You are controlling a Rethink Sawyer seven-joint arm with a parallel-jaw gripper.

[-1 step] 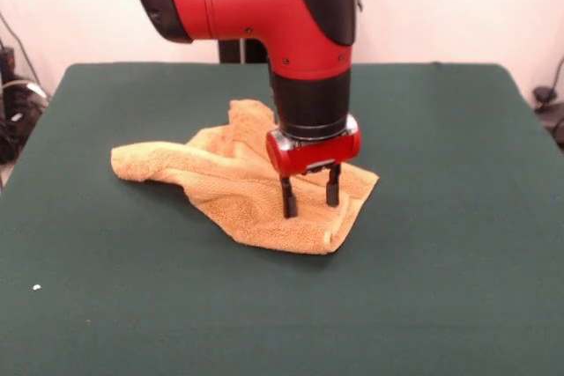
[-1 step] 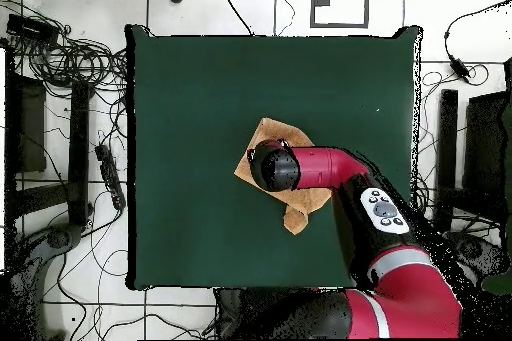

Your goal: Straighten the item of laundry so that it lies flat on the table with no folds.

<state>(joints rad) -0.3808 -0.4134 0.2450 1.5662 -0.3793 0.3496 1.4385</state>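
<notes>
The item of laundry (image 1: 238, 184), a golden-orange terry towel, lies crumpled on the dark green table (image 1: 458, 253) with folds and a bunched arm reaching left. In the overhead view the towel (image 2: 297, 219) is largely hidden under the red arm. My gripper (image 1: 310, 202) stands upright over the towel's right part. Its two black fingers are spread apart, and their tips touch or press into the cloth. Nothing is pinched between them.
A small white speck (image 1: 36, 287) lies on the table near the front left. Around the table in the overhead view, cables (image 2: 70, 57) and dark equipment cover the floor.
</notes>
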